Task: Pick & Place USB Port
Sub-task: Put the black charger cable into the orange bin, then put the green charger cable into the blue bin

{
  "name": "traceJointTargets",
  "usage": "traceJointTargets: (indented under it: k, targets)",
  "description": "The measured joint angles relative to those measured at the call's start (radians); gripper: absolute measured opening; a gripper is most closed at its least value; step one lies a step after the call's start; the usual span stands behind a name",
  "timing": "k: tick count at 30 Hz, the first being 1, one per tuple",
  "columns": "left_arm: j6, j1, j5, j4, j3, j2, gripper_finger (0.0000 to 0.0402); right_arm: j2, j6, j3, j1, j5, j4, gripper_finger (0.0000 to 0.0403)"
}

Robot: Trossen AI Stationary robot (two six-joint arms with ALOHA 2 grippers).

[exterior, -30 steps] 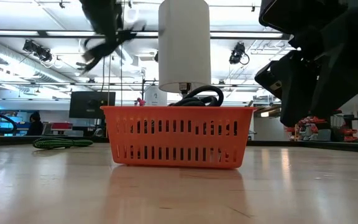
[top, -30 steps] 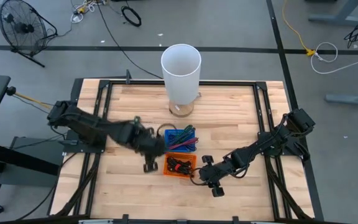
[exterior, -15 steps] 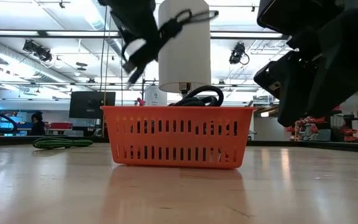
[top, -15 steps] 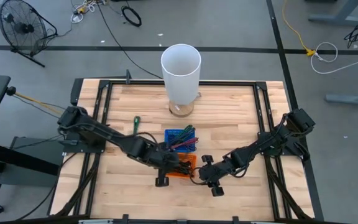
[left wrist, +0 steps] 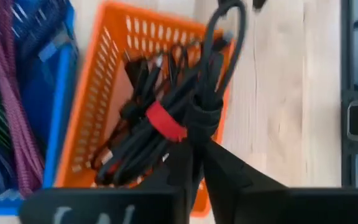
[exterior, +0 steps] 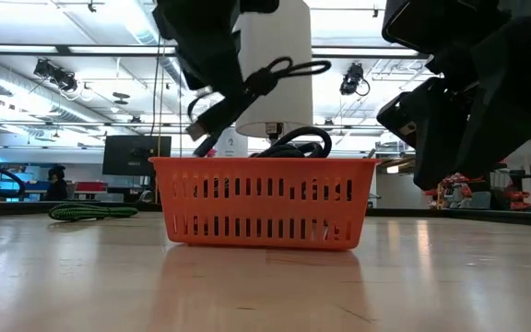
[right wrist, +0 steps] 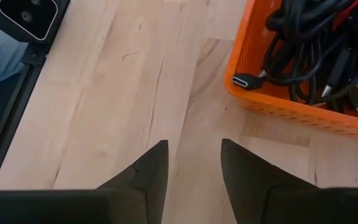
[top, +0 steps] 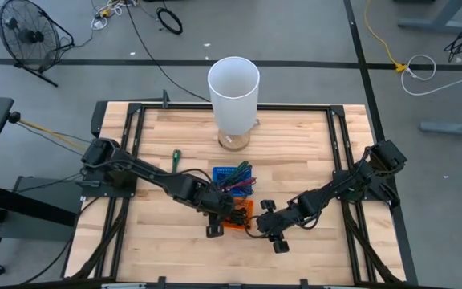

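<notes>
Left gripper [left wrist: 194, 163] moved over orange basket [left wrist: 107, 112], jaws clamping cable bundle [left wrist: 160, 124]; right gripper [right wrist: 194, 163] jaws apart.

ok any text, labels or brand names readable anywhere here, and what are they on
None can be read.
Left gripper, shut on the black cable bundle above the orange basket: pale marks on its body, too blurred to read.
Monitor in the room behind: screen too dark and far off to read.
White cylinder, blue basket, right gripper: no lettering shows.
</notes>
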Motion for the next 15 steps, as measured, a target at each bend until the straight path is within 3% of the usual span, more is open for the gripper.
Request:
traceJointTargets:
  k: [9, 15]
  targets:
    - [-0.019, 0.009, -0.015, -0.008, -0.001, 0.013, 0.0107, 0.000, -0.008, 0.000, 0.000, 0.000, 0.002, 0.0146]
    - [0.006, 0.033, -0.024, -0.069, -0.001, -0.014, 0.0116, 0.000, -0.008, 0.000, 0.000, 0.000, 0.002, 0.0146]
